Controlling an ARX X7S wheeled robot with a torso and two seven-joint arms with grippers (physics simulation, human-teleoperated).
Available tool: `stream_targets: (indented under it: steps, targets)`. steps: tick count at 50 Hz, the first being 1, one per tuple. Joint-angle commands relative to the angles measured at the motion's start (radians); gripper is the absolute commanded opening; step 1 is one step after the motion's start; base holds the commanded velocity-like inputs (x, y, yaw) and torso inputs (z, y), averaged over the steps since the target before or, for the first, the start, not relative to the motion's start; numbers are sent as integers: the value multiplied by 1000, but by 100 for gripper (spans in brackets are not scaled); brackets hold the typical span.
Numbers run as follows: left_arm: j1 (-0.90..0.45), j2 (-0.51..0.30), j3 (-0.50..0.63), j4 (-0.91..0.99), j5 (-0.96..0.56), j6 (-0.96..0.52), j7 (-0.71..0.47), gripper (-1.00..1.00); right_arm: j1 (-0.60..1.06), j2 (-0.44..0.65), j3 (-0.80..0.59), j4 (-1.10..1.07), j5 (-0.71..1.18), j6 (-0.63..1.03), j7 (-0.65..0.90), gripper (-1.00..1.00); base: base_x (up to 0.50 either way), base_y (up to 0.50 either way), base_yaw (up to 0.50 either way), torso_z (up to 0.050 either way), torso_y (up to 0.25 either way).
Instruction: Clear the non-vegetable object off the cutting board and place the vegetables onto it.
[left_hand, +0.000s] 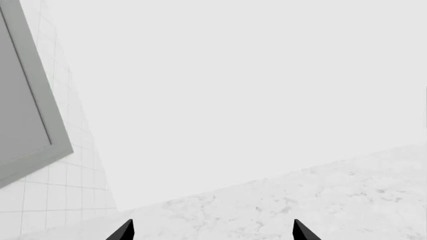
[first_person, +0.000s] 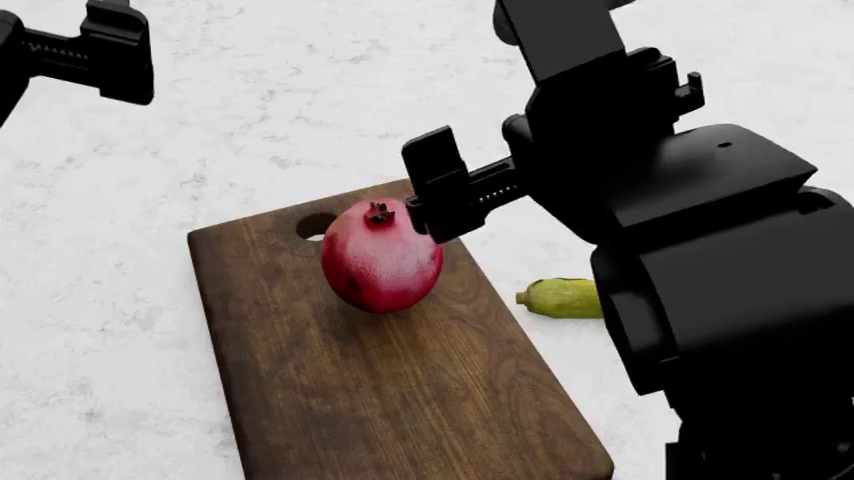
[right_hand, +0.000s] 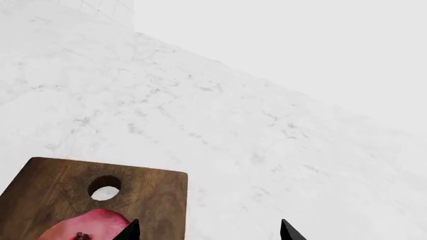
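One red fruit (first_person: 380, 258) on the cutting board (first_person: 387, 390), stem end up.

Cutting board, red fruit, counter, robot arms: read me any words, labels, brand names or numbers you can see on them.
None: no readable text in any view.
The cutting board shows only wood grain.
The red fruit and the corn carry no label.
The right end effector is plain black.
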Motion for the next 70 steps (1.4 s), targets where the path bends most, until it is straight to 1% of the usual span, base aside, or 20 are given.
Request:
stream_targets:
  steps: [1,3,6,19,26,32,39,54,70]
  targets:
    - [-11,13,-20,0,-9,-9,44,100,-44,-49,9,21,26,-11,-59,100,0,0,0,0,0]
    - [-10,10,-21,2,-9,-10,42,100,-42,-47,-15,14,32,-4,-67,100,0,0,0,0,0]
    - [-11,9,-21,-3,-9,-5,43,100,-46,-59,-4,1,48,19,-72,100,0,0,0,0,0]
    - [-23,9,-16,-16,-10,3,42,100,-33,-72,-35,-73,109,113,-88,100,0,0,0,0,0]
    - [-23,7,-17,-14,-13,2,40,100,-17,-76,-45,-74,173,133,-59,100,0,0,0,0,0]
    - [-19,3,-18,-6,-15,-1,38,100,-10,-44,-106,-19,164,50,-76,100,0,0,0,0,0]
    - [-20,6,-12,-18,-13,10,36,100,5,-37,-172,61,148,-23,-104,100,0,0,0,0,0]
    - [-21,-1,-14,-19,-18,13,34,100,29,-42,-238,172,146,-109,-163,100,0,0,0,0,0]
    - [-25,-1,-11,-19,-22,13,29,100,8,-36,-282,275,141,-174,-204,100,0,0,0,0,0]
